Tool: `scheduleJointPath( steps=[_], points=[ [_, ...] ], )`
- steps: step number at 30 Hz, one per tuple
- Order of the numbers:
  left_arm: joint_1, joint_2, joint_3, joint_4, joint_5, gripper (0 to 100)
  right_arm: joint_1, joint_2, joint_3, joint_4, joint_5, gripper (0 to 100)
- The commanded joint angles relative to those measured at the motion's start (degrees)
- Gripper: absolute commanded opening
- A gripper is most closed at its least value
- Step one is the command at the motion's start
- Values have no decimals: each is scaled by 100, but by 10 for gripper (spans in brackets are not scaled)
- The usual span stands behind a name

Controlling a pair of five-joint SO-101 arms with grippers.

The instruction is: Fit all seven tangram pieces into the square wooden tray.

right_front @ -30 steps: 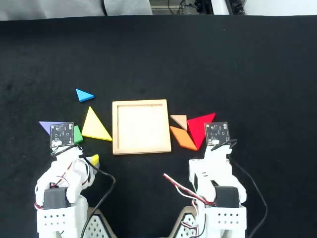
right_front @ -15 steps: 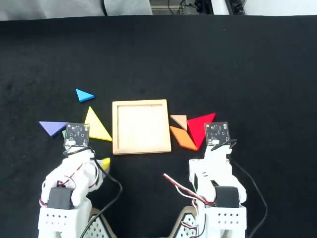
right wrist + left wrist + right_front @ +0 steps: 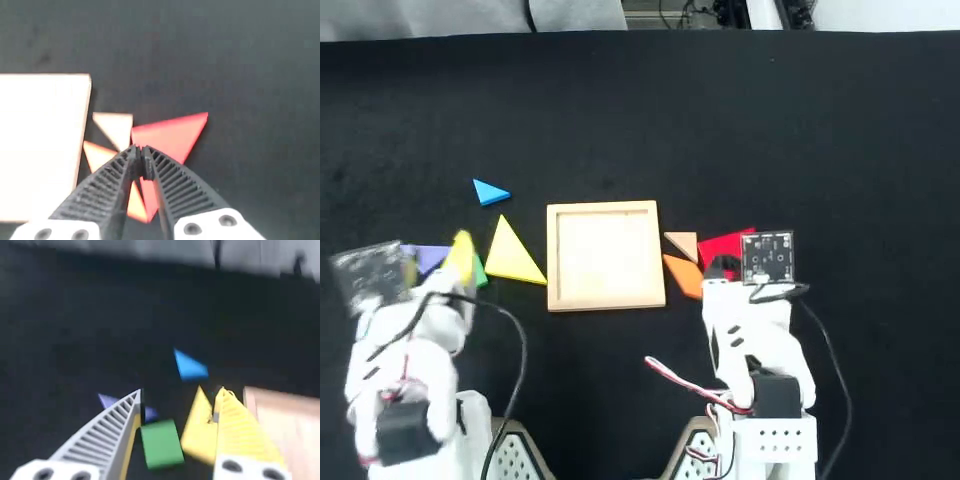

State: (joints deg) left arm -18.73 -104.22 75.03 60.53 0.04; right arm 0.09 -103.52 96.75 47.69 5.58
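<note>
The left gripper [image 3: 180, 391] stands partly open and holds nothing. The green square [image 3: 161, 444] lies on the table under the gap between its fingers, with the yellow triangle [image 3: 200, 425] just to the right. The right gripper [image 3: 140, 150] is closed on nothing above the red triangle [image 3: 172, 132], which lies right of the wooden tray [image 3: 605, 255].

Black tabletop [image 3: 720, 120]; pale wooden tray [image 3: 605, 207]. Pieces: blue triangle [image 3: 490, 192], yellow triangle [image 3: 508, 255], green square [image 3: 161, 444], purple piece [image 3: 109, 401] (partly hidden), red triangle [image 3: 172, 132], orange piece [image 3: 682, 275], tan triangle [image 3: 115, 127].
</note>
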Motion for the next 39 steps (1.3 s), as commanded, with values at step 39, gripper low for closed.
scheduleJointPath(
  steps=[39],
  points=[
    [1156, 8730, -5077, 1855, 1802, 307, -404, 145, 4, -1591, 949, 16]
  ],
)
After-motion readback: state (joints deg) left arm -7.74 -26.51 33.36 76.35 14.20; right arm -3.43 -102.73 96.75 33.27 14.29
